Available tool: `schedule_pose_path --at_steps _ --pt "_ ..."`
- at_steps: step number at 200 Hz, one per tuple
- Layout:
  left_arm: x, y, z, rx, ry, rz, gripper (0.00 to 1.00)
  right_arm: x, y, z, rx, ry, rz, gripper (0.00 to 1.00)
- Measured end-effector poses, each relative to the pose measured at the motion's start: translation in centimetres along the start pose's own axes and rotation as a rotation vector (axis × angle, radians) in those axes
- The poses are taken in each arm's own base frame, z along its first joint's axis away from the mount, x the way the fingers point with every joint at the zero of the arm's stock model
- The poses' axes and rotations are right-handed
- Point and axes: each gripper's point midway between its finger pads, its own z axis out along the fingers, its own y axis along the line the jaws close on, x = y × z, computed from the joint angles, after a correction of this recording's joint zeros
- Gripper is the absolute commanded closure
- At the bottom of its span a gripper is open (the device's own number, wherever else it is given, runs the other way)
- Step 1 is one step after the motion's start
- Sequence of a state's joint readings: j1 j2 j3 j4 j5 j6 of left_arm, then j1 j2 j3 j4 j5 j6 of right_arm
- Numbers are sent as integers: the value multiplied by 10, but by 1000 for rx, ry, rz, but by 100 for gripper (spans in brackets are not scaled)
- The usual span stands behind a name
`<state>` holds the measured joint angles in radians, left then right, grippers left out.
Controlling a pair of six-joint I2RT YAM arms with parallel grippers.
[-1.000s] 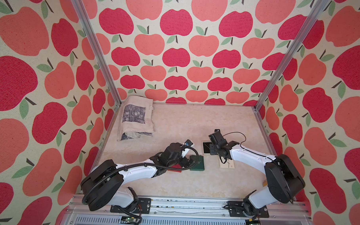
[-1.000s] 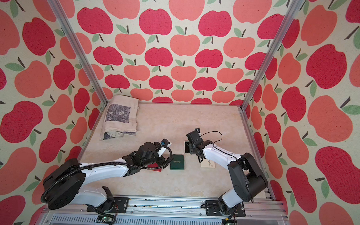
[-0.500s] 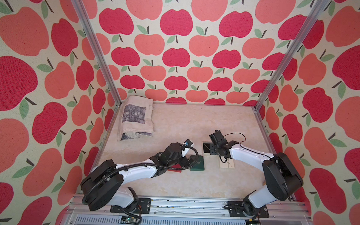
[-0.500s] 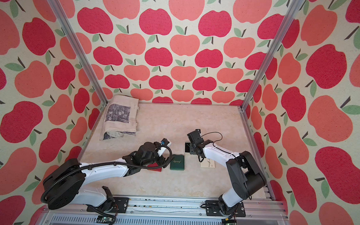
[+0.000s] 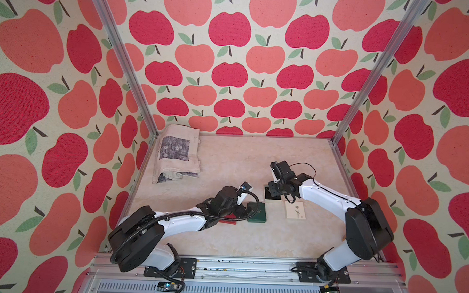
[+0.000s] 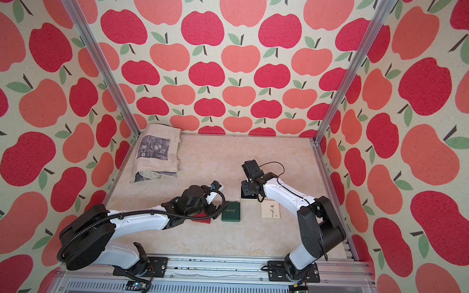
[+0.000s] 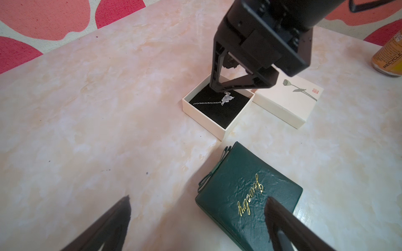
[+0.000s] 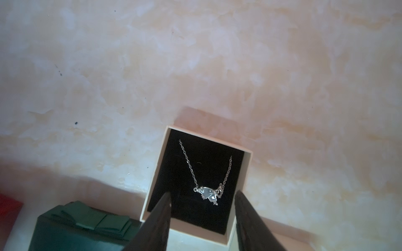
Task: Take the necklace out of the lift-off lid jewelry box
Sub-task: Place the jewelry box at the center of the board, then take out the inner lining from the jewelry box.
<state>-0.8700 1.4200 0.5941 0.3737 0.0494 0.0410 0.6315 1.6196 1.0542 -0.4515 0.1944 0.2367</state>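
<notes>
Necklace lies on the black pad inside the jewelry box, so it is not yet out. The lid is already off, resting on the tabletop just beside the box. The right arm's fingers hover above the box, apart, one on each side of the pendant and clamped on nothing. The left arm's fingers, near the box by a green case, stand wide apart and empty. What seems left is to close on the necklace and lift it clear.

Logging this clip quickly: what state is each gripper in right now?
Left gripper: open, holding nothing.
Right gripper: open over the necklace, nothing held.
</notes>
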Motion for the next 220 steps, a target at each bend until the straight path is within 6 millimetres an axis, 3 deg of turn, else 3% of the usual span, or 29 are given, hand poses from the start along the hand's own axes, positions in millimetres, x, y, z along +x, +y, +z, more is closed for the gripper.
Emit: schedule_pose_path --at_steps 46,102,220 --pt "-5 0 1 2 -23 0 2 11 11 27 -35 112 -72 49" --pt "-7 1 1 3 -28 -2 2 9 14 42 -36 148 -99 49" --pt "6 3 10 17 6 -12 3 5 11 44 -15 144 -103 39"
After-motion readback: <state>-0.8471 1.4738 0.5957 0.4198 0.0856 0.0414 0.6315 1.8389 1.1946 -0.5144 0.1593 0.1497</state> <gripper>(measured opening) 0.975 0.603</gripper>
